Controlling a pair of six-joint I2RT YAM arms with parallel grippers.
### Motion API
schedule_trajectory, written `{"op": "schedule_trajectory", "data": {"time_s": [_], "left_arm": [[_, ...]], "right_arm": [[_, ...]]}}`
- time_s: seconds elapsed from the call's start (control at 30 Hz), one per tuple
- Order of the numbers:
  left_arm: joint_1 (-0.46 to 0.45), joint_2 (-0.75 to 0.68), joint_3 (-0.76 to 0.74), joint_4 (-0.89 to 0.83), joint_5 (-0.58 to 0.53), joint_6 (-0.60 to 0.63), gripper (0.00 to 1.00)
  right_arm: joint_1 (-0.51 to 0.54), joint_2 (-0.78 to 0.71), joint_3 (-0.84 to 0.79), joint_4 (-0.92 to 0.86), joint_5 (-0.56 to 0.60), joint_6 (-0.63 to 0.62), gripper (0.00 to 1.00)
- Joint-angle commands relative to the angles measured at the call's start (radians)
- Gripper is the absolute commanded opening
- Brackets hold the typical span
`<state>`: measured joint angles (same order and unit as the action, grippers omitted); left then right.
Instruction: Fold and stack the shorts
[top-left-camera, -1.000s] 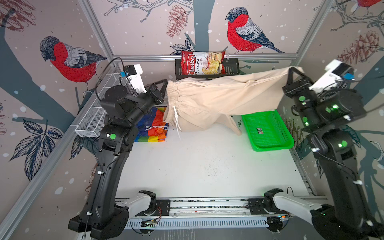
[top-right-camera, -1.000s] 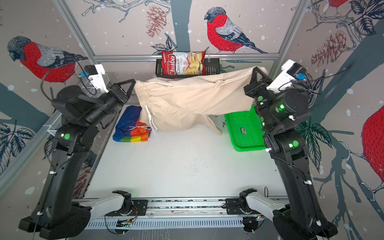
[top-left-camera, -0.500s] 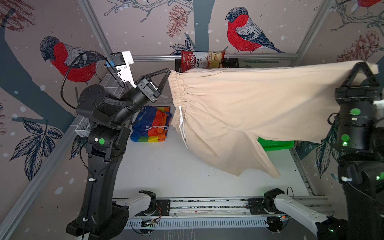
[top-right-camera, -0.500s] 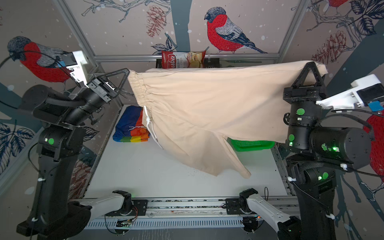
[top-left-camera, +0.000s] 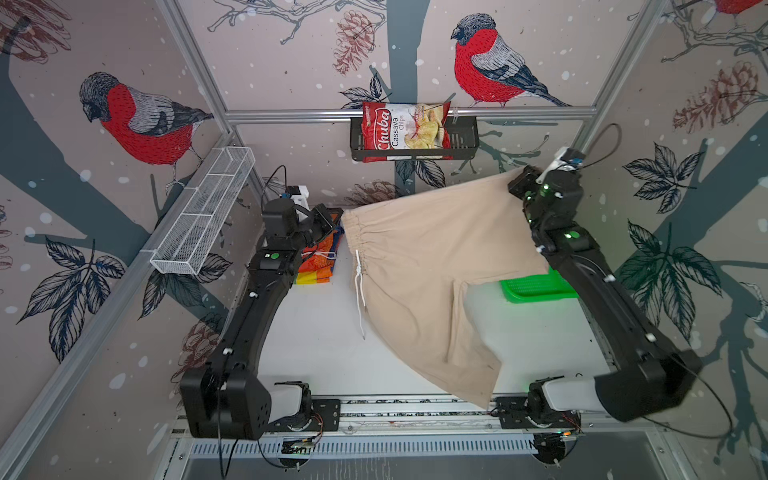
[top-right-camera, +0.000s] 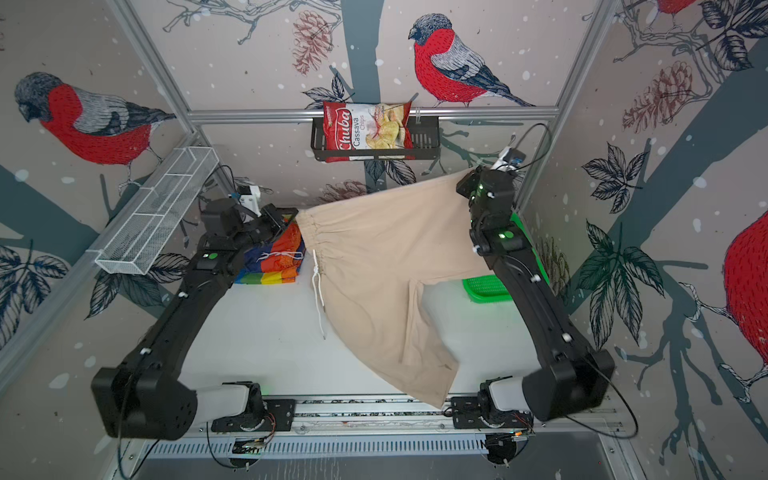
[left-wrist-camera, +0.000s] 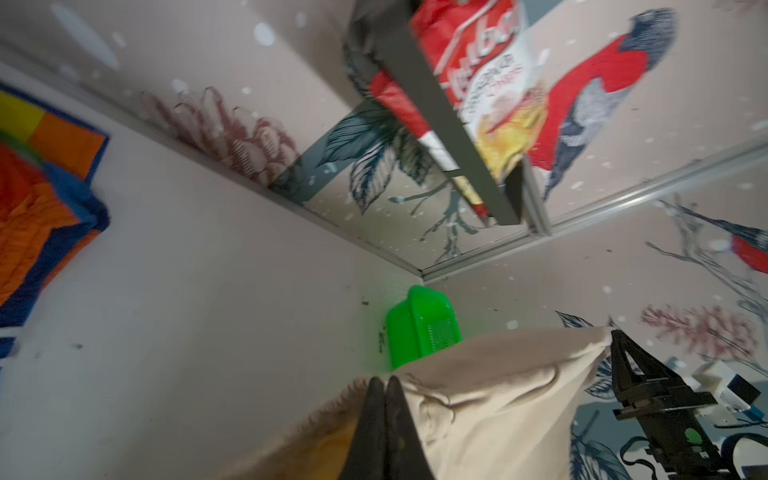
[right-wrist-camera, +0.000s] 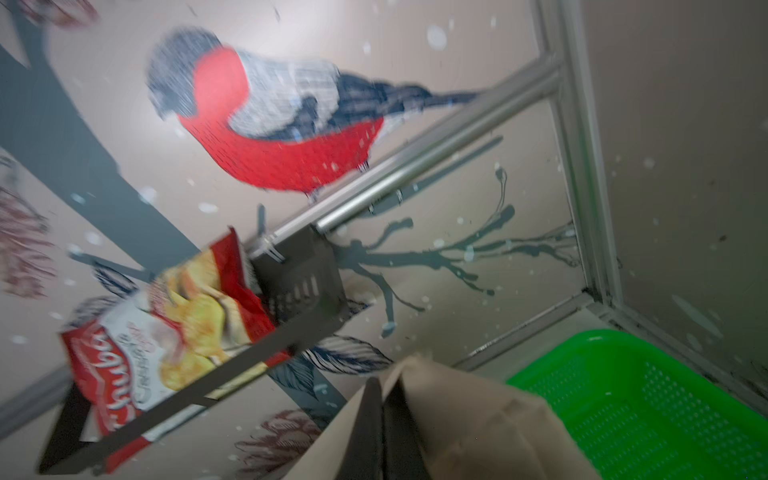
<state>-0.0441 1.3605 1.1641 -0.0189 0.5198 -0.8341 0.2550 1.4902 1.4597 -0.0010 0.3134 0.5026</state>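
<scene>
Arms hold the beige shorts (top-left-camera: 424, 266) up in the air, ready to lay them flat.
The left gripper (left-wrist-camera: 384, 380) is pinched tight on the waist corner. The right gripper (right-wrist-camera: 382, 384) is pinched tight on the end of one leg. The cloth hangs over the middle of the table (top-left-camera: 316, 345), and the other leg droops toward the front edge. The striped shorts (top-left-camera: 318, 266) lie folded at the far left corner. I think the next move is to lower the cloth flat and smooth, then fold it.

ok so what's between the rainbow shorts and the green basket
The beige shorts: gripped by the left gripper and right gripper, they span that stretch, hiding part of the green basket, in both top views.
</scene>
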Motion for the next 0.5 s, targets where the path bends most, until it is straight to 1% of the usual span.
{"op": "schedule_trajectory", "data": {"time_s": [0.0,0.07,0.13,0.2,0.3,0.37,0.47], "left_arm": [[0.010,0.108,0.017,0.221,-0.040,0.007,0.00],[0.017,0.207,0.066,0.233,-0.046,0.016,0.00],[0.022,0.303,0.137,0.204,-0.098,0.043,0.00],[0.023,0.393,0.208,0.199,-0.121,0.065,0.00],[0.023,0.526,0.338,0.132,-0.134,0.089,0.00],[0.022,0.588,0.389,0.099,-0.142,0.101,0.00],[0.017,0.639,0.398,0.111,-0.134,0.096,0.00]], "right_arm": [[-0.034,0.171,0.097,0.097,-0.094,0.036,0.00],[-0.044,0.310,0.212,0.083,-0.141,0.037,0.00],[-0.043,0.459,0.361,0.041,-0.176,0.035,0.00],[-0.040,0.585,0.500,-0.010,-0.218,0.042,0.00],[-0.030,0.725,0.671,-0.090,-0.275,0.046,0.00],[-0.017,0.766,0.696,-0.101,-0.280,0.031,0.00],[-0.005,0.785,0.677,-0.081,-0.272,0.014,0.00]]}}
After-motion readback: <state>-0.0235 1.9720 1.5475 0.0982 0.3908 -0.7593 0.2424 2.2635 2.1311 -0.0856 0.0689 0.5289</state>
